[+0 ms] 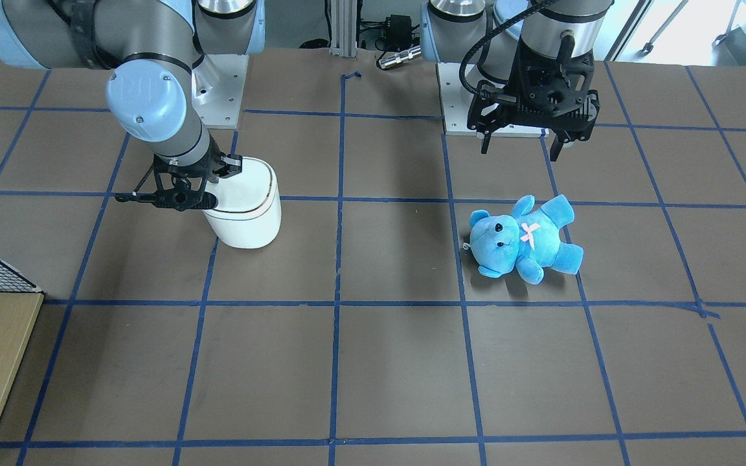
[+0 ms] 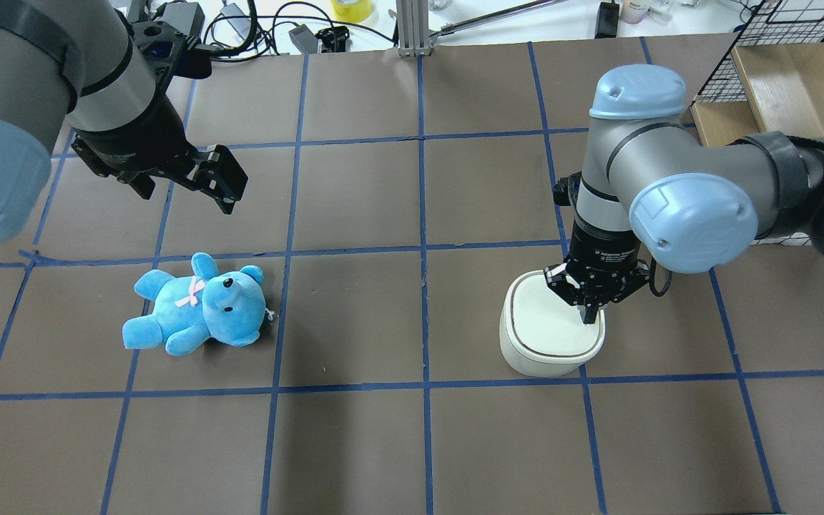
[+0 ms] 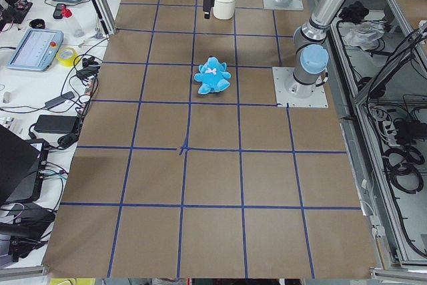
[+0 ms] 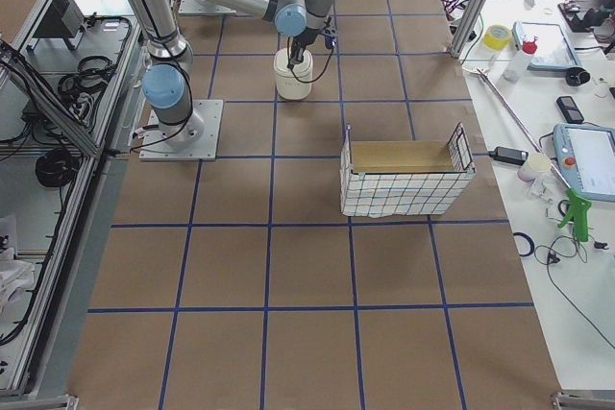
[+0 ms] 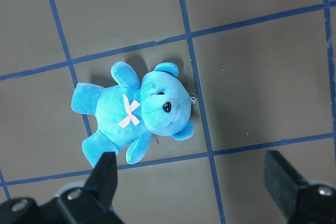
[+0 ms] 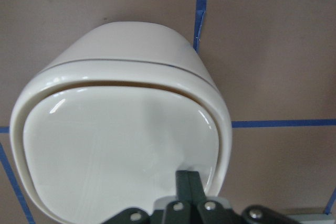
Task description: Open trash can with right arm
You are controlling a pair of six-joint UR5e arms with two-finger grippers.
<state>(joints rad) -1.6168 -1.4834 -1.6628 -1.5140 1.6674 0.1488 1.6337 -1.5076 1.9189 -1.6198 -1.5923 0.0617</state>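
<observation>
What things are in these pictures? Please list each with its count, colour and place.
trash can: one, white, robot's right half of the table, lid down.
teddy bear: one, blue, face up on the left half.
wire basket: one, white mesh with tan lining, table's right end.
table: one, brown with blue tape grid.
left claw: one, black, open, in the air near the teddy bear.
right claw: one, black, shut, tips at the trash can's lid.
</observation>
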